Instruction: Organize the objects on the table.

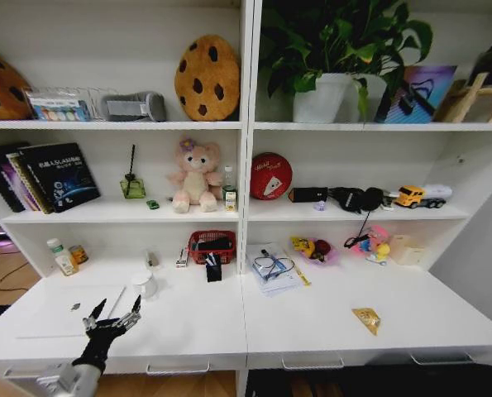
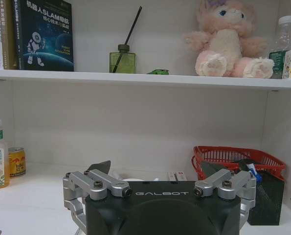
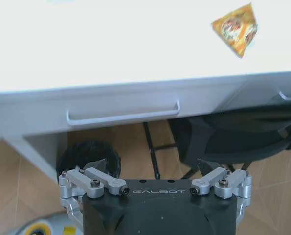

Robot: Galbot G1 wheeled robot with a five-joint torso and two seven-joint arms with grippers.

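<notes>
Black left gripper [image 1: 113, 314] with slim dark fingers on silver links, mounted to a grey forearm. Black housings stamped GALBOT in pale letters on both wrists; right gripper [image 3: 155, 172] flanked by silver brackets with dark screws.

Slim silver laptop [image 1: 68, 316], closed, flat on white table [image 1: 312, 322].

Pink plush bear [image 1: 194, 175] sits near the middle shelf's right end, a cookie cushion [image 1: 207, 78] stands on the shelf above, and a potted plant [image 1: 328, 58] fills the neighbouring top shelf.
</notes>
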